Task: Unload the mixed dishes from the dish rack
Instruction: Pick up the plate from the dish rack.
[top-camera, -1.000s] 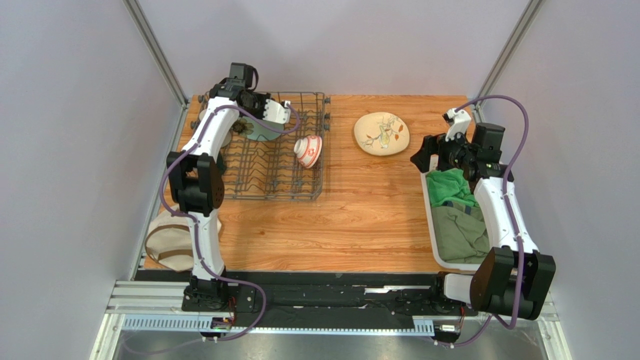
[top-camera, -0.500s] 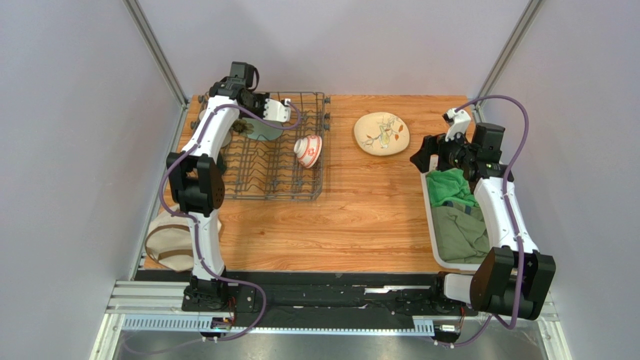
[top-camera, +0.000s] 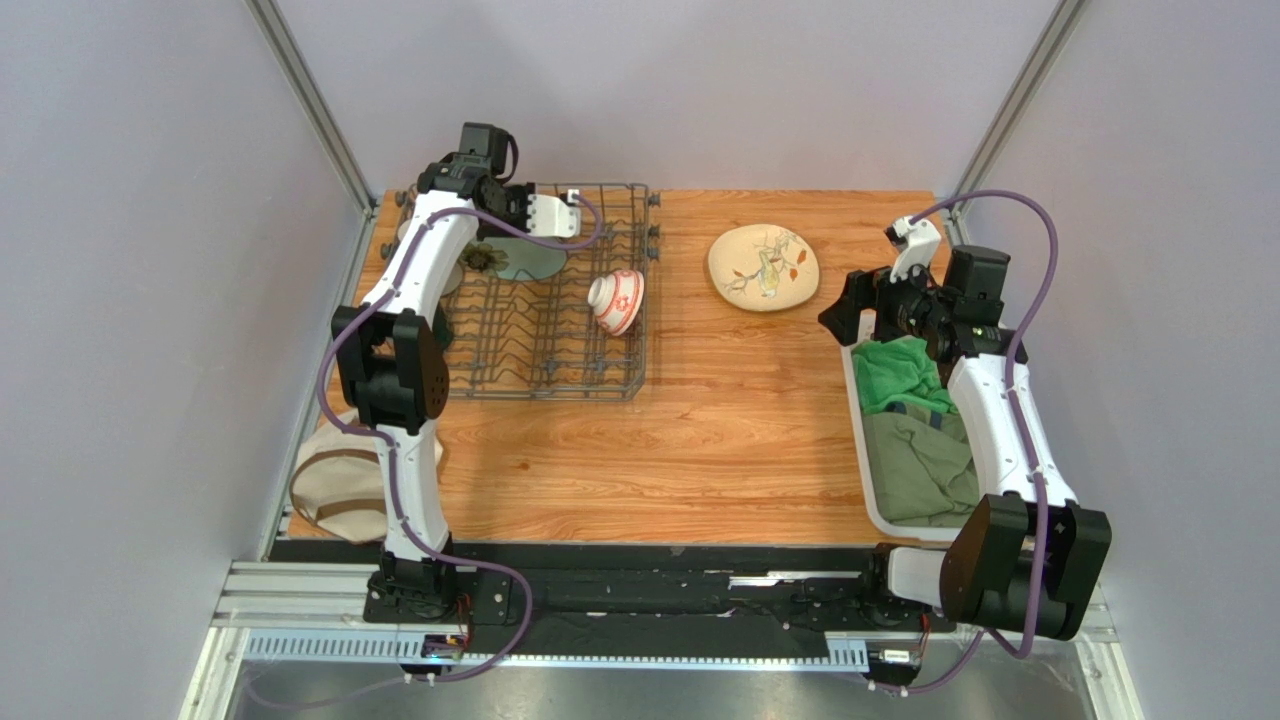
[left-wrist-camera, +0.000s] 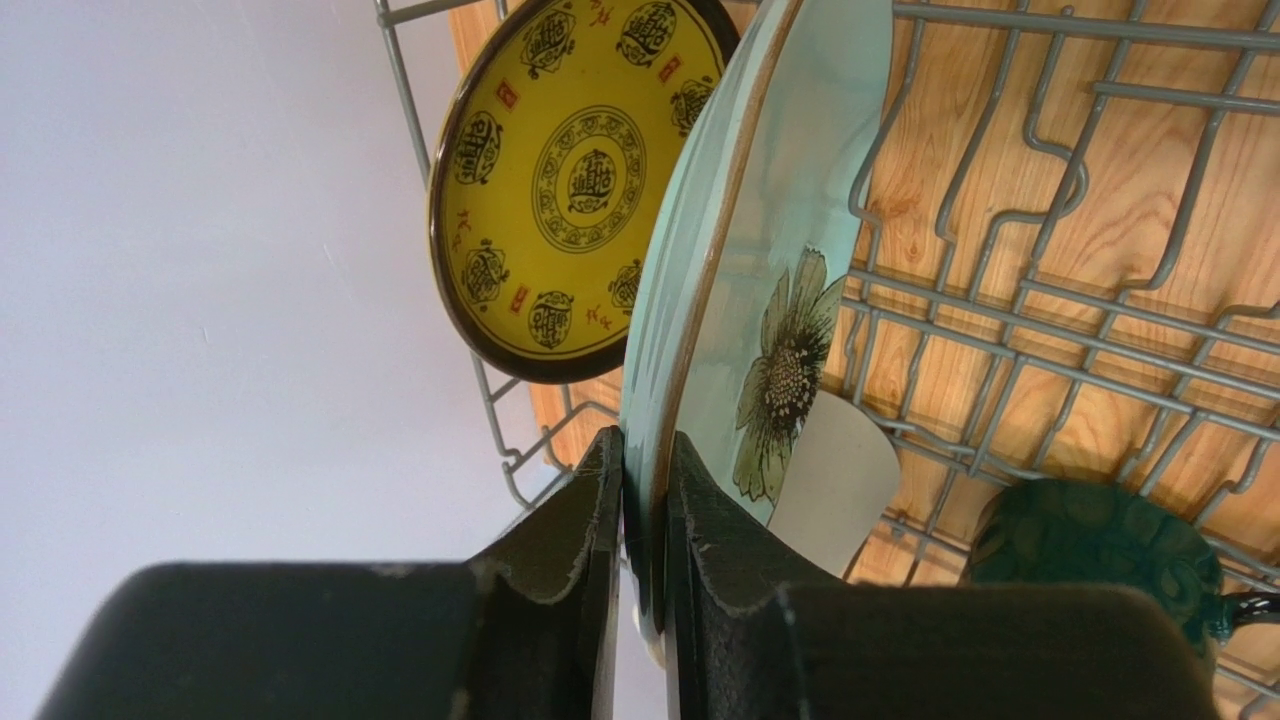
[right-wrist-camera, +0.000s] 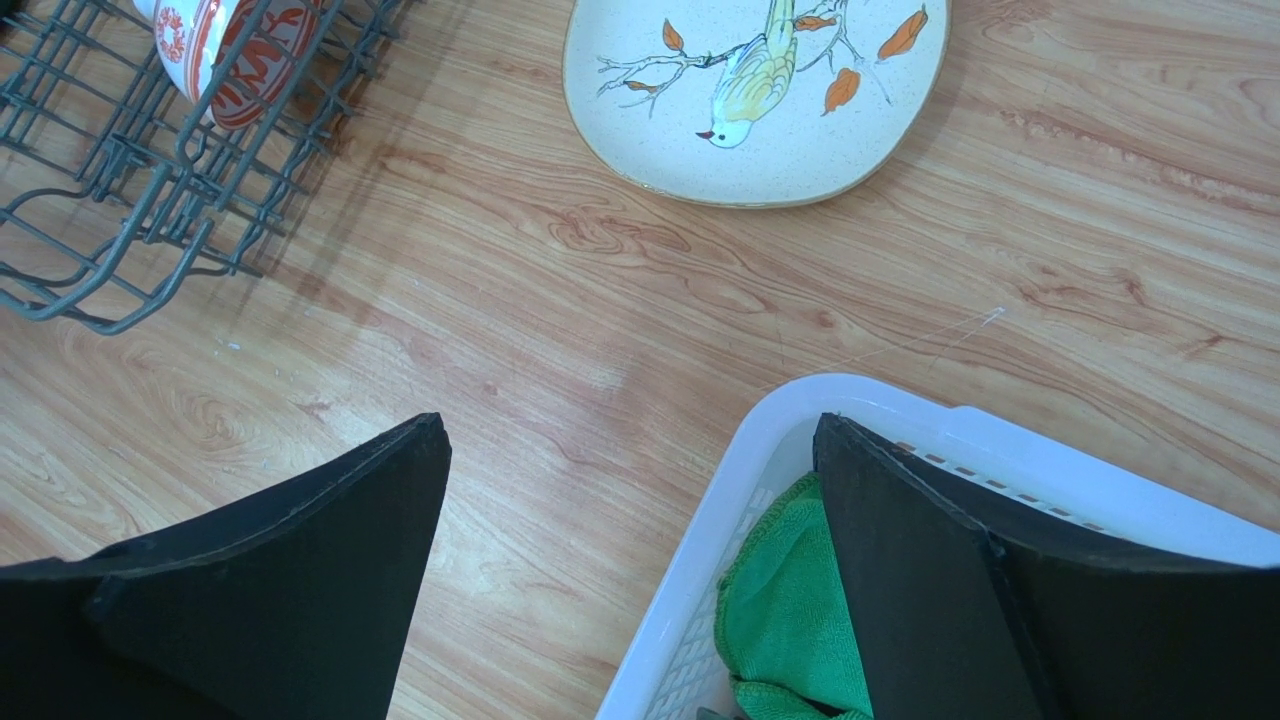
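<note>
The grey wire dish rack (top-camera: 556, 353) stands at the back left of the table. My left gripper (left-wrist-camera: 643, 450) is shut on the rim of the pale green flowered plate (left-wrist-camera: 751, 225), one pad on each face, at the rack's far left corner (top-camera: 529, 240). Behind it the yellow-and-dark patterned plate (left-wrist-camera: 571, 165) stands upright in the rack. A dark green mug (left-wrist-camera: 1089, 548) lies on the wires at the rack's left side. The red-and-white bowl (top-camera: 616, 300) rests on its side in the rack. The cream plate (top-camera: 763, 266) with a bird on it lies flat on the table. My right gripper (right-wrist-camera: 631, 428) hangs open and holds nothing.
A white slotted basket (top-camera: 869, 450) with green cloths (top-camera: 902, 375) sits along the right edge, its corner (right-wrist-camera: 842, 413) under my right fingers. A beige bundle (top-camera: 338, 480) lies on the table's left front corner. Grey walls close in the back and both sides.
The left jaws have closed onto the pale green plate's rim, and the plate has hardly moved. The right arm has not moved.
</note>
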